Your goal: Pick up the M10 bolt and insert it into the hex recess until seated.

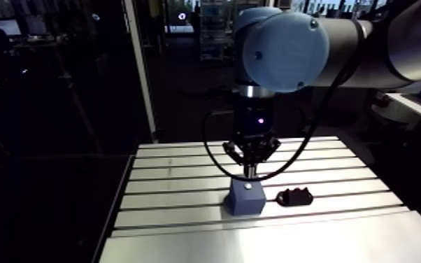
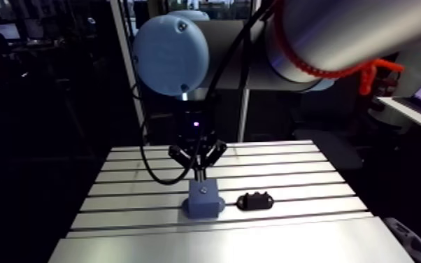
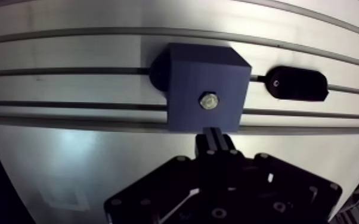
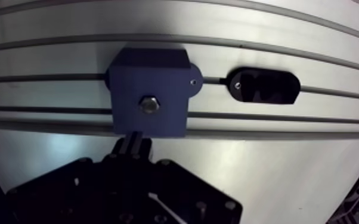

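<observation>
M10 bolt [image 3: 209, 101]: the wrist view shows its hex head sunk in the recess on the top face of the dark blue block [image 3: 203, 71]. It lies just ahead of the gripper [image 3: 213, 136], whose two fingers are pressed together with nothing between them, and a black oval fixture [image 3: 296, 83] lies beside the block over a slot of the table [image 3: 68, 53]. In the arm view the bolt is only a pale speck, yet the closed fingertips show directly over the block's top; contact cannot be told.
</observation>
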Tool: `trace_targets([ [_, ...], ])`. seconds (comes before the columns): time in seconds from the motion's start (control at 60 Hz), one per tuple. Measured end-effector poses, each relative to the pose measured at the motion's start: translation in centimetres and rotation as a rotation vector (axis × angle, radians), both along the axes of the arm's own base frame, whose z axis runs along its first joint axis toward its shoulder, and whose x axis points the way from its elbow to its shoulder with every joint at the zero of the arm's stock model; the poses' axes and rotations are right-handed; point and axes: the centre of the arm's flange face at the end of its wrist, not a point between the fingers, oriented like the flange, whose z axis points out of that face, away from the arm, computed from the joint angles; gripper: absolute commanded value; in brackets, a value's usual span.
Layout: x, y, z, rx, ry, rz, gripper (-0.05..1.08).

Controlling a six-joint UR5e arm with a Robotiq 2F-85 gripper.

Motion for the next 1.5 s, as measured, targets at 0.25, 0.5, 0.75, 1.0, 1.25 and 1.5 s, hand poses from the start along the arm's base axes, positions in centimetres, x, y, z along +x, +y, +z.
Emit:
trace_targets([
  [0.25,0.0,0.0,-0.3,0.007,0.001,-0.023,1.08],
  [0.5,0.0,0.0,-0.7,0.010,0.020,-0.022,1.08],
  [0.75,0.1,0.0,-1.3,0.008,0.020,-0.019,1.08],
  [1.0,0.3,0.1,-1.7,0.007,0.019,-0.016,1.08],
  [1.25,0.2,0.3,-2.0,0.007,0.029,-0.010,1.08],
  [1.5,0.0,0.4,-2.4,0.004,0.031,-0.003,1.08],
])
